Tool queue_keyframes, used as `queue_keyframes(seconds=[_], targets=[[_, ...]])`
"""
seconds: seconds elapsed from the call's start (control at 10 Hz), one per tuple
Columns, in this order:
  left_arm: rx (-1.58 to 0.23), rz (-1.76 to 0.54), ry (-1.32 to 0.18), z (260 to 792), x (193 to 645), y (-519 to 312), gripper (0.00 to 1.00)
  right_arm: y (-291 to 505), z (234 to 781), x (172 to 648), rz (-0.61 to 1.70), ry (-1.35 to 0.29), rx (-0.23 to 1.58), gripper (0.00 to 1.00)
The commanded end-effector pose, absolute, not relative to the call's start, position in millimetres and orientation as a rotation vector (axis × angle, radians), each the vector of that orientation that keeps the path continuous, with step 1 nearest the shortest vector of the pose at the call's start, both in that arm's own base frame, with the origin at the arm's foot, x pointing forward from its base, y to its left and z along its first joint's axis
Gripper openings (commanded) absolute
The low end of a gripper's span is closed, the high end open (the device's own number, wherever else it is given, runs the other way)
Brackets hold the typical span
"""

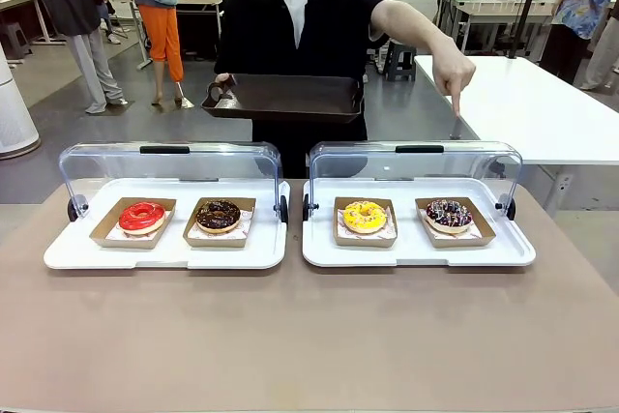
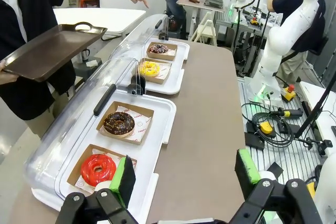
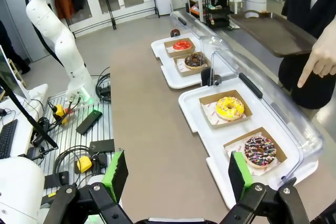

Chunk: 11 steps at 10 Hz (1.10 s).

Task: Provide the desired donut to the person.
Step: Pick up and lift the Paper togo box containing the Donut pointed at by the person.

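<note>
Front view: person's hand [image 1: 453, 73] points down at sprinkled donut [image 1: 449, 214]; both claws [image 2: 184, 174] [image 3: 176, 174] gape

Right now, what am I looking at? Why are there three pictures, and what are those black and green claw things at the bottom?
They show one moment seen by three cameras. One looks across a brown table at a person. The other two sit on a robot's two wrists, so you see its claws from behind. Those claws are grippers: the left gripper and the right gripper. Both are open and hold nothing.

On the table are two white trays with clear lids tipped back. The left tray has a red donut and a chocolate donut. The right tray has a yellow donut and a dark sprinkled donut.

The person holds a dark serving tray in one hand and points down toward the sprinkled donut's side with the other hand.
</note>
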<state>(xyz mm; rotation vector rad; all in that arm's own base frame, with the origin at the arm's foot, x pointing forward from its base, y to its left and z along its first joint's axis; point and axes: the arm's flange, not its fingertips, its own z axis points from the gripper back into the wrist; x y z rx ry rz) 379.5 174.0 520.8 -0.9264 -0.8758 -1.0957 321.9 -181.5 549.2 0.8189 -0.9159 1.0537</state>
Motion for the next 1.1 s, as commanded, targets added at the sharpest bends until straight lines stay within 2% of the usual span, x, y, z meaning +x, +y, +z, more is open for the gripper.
queue_keyframes(seconds=[0.0, 1.0], targets=[[-0.937, -1.1, -0.89, 521.5, 378.9, 174.6, 1.0, -182.1, 550.7, 325.9, 1.06, -0.951, 0.831, 1.0], [-0.937, -1.1, -0.89, 521.5, 378.9, 174.6, 1.0, -182.1, 550.7, 325.9, 1.06, -0.951, 0.831, 1.0]])
